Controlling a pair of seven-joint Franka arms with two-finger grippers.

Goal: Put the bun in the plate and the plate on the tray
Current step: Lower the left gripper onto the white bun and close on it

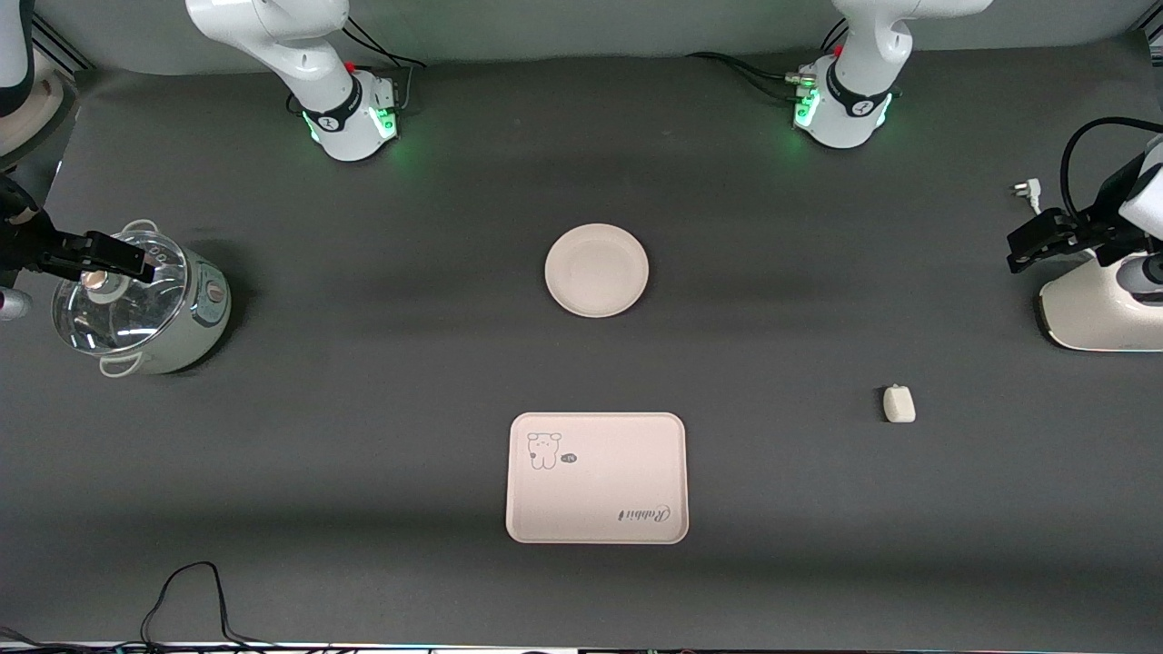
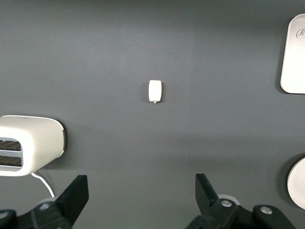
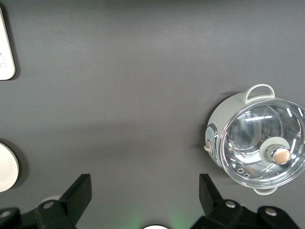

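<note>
The round cream plate (image 1: pixel 597 270) lies empty at the middle of the table. The printed rectangular tray (image 1: pixel 618 472) lies nearer to the front camera than the plate, with nothing on it. The small off-white bun (image 1: pixel 899 403) sits alone on the dark mat toward the left arm's end; the left wrist view shows the bun (image 2: pixel 155 90) well apart from the fingers. My left gripper (image 1: pixel 1031 243) hangs open and empty over the toaster's edge. My right gripper (image 1: pixel 127 259) hangs open and empty over the pot's glass lid.
A white toaster (image 1: pixel 1104 313) stands at the left arm's end, with a plug (image 1: pixel 1025 191) beside it. A pale green pot with a glass lid (image 1: pixel 145 309) stands at the right arm's end. A black cable (image 1: pixel 195 599) loops at the table's front edge.
</note>
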